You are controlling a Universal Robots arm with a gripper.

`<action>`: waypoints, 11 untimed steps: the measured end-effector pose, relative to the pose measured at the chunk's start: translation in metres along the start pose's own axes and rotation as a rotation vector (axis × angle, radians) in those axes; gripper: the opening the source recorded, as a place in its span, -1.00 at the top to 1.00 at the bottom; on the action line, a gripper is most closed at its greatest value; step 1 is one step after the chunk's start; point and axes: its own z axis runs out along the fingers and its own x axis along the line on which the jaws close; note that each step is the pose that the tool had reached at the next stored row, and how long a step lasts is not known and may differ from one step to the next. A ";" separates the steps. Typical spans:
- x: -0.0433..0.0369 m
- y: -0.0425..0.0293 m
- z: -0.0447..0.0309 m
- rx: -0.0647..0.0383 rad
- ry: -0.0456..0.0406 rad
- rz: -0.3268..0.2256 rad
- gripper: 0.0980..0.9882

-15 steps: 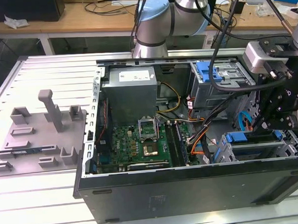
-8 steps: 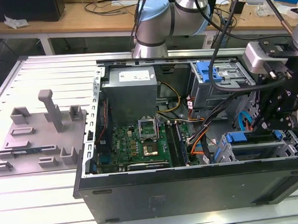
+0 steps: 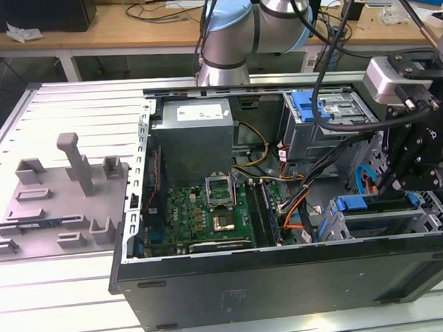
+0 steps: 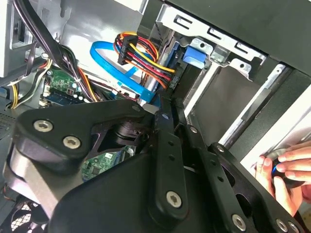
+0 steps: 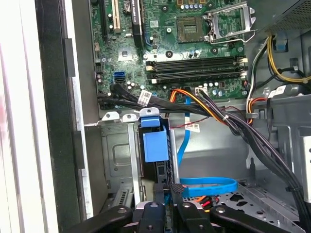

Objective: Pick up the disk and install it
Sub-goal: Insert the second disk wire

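An open black computer case [image 3: 287, 281] lies on its side, and the hand [image 5: 171, 188] reaches into its drive end. Inside the case, far from the hand, are a grey power-supply box [image 3: 197, 134] and a green motherboard [image 3: 209, 211]. Black cable bundles [image 5: 233, 126] run from the board toward the hand. Right in front of the hand stands a grey metal drive cage [image 5: 116, 155].

The disk [image 5: 154, 145] sits on edge in a slot of that cage. Its blue carrier bracket faces the hand, directly ahead of the hand's tip and very close to it. I cannot tell whether they touch, but the hand is clenched. A flat blue cable [image 5: 209, 184] loops just beside the hand.

In the second wrist view, a person's hands hold a small dark device out beyond the case, off to one side of the hand.

The case lies on a pale slatted metal desk [image 3: 70, 107]. A grey moulded fixture [image 3: 60, 197] stands on it, well away from the hand. Behind is a wooden bench [image 3: 125, 26] strewn with cables.
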 end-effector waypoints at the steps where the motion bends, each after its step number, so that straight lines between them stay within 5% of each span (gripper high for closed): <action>1: -0.0003 0.0001 0.0004 0.000 -0.0001 0.000 0.86; 11: -0.0028 0.0003 0.0006 0.000 0.0018 0.000 0.86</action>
